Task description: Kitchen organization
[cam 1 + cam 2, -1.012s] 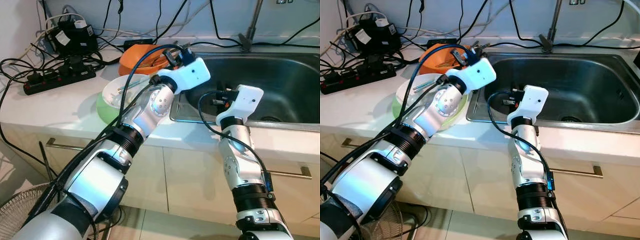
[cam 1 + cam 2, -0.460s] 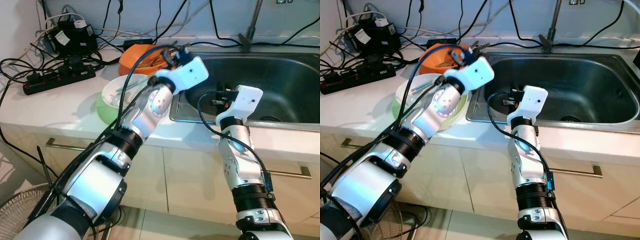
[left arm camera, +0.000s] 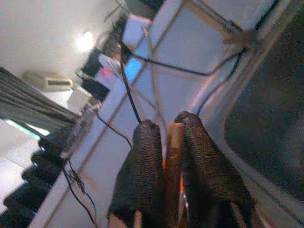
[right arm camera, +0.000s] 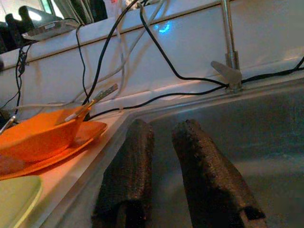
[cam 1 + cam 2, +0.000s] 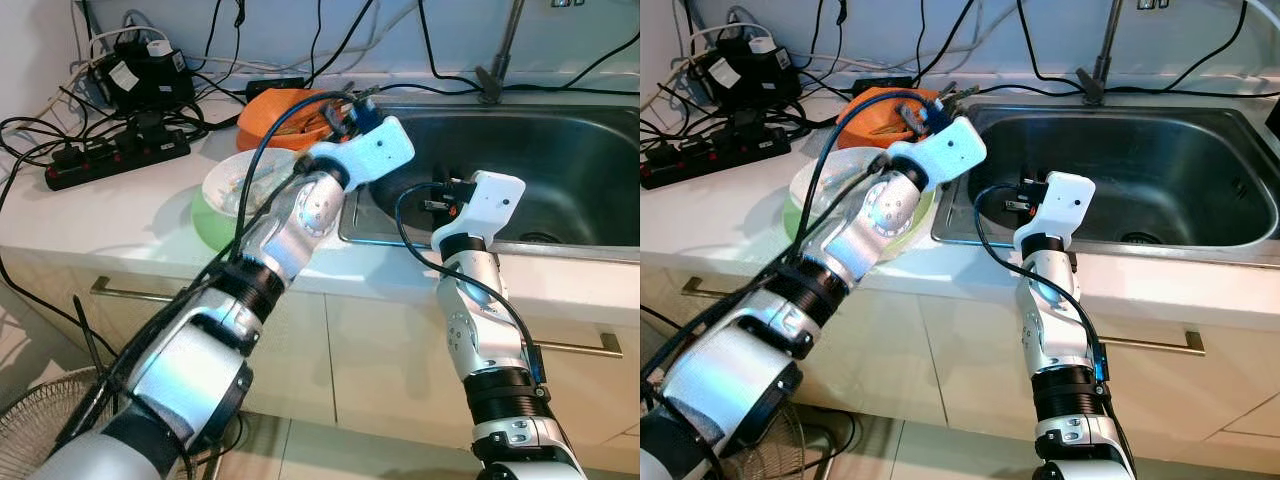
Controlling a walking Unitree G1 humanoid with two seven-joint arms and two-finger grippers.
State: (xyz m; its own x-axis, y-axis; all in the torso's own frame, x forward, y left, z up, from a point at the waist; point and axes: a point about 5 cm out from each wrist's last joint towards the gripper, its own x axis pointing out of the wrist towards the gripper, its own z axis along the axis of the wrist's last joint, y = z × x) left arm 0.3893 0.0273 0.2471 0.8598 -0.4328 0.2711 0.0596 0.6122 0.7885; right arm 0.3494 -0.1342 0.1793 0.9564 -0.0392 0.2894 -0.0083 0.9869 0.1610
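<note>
two textured black fingers [image 3: 148,156] pinch thin orange-brown stick [image 3: 174,142], left tool [image 3: 167,142].

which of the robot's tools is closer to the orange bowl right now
Left. The left tool is up over the orange bowl, its fingers shut on a thin utensil. The right tool hangs over the sink's near-left corner, beside the bowl but farther from it.

Head views evenly lit, sharp; soft shadows cast on countertop [image 5: 120,215]. Glare seen on sink [image 5: 1160,175] steel. Left wrist view blurred, ceiling lamp [image 3: 85,41] overexposed. Right wrist view dim, warm-tinted.
</note>
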